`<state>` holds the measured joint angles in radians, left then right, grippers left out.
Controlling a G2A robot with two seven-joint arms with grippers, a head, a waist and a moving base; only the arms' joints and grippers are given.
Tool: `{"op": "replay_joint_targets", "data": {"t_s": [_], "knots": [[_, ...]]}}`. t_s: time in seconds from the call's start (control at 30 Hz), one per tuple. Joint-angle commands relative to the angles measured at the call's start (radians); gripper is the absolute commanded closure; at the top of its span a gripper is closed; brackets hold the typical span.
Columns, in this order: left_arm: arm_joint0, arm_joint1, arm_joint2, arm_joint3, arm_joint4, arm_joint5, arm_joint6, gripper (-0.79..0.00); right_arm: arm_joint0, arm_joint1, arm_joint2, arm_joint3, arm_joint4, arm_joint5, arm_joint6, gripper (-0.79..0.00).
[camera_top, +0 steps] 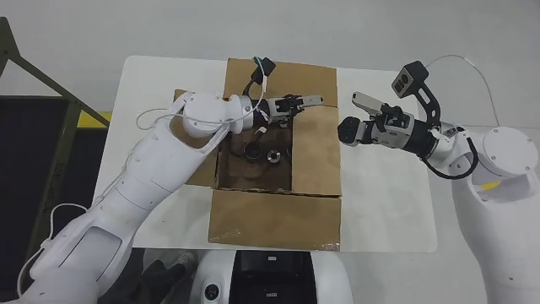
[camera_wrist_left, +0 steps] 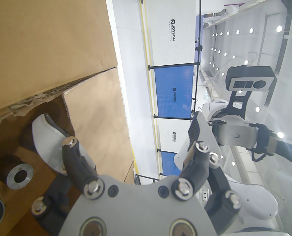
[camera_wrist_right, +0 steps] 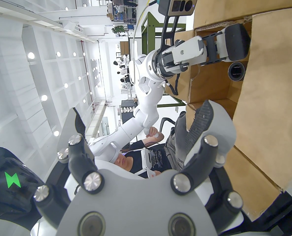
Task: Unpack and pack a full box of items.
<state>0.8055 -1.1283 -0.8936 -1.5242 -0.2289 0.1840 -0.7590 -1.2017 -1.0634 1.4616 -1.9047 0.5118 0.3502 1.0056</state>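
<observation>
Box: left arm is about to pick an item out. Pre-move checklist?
1. Flaps of the box folded out, opening exposed: not fully. The right flap lies over part of it.
2. Left gripper empty, fingers open: ok.
3. Items to pick: three dark cylinders on the box floor: ok.
4. Left gripper lined up over a cylinder: not ok. It sits by the far wall, and the cylinders lie nearer the robot.
5. Right gripper out of the opening: ok. It is open and empty, beside the box past its flap.
6. Grasp width against a cylinder: ok.
</observation>
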Motion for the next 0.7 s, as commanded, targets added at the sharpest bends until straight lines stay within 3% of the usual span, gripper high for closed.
{"op": "replay_joint_targets", "data": {"t_s": [0.0, 0.33, 0.67], "knots": [[0.012, 0.005, -0.024, -0.007, -0.003, -0.003, -0.002, -0.785, 0.0, 0.0, 0.0, 0.0, 0.0, 0.0, 0.0, -0.785], [0.055, 0.024, -0.11, -0.048, 0.007, 0.003, -0.038, -0.785, 0.0, 0.0, 0.0, 0.0, 0.0, 0.0, 0.0, -0.785], [0.053, 0.02, -0.101, -0.034, 0.011, 0.014, -0.06, -0.785, -0.084, 0.017, 0.096, -0.049, -0.03, 0.006, -0.032, -0.785]]}}
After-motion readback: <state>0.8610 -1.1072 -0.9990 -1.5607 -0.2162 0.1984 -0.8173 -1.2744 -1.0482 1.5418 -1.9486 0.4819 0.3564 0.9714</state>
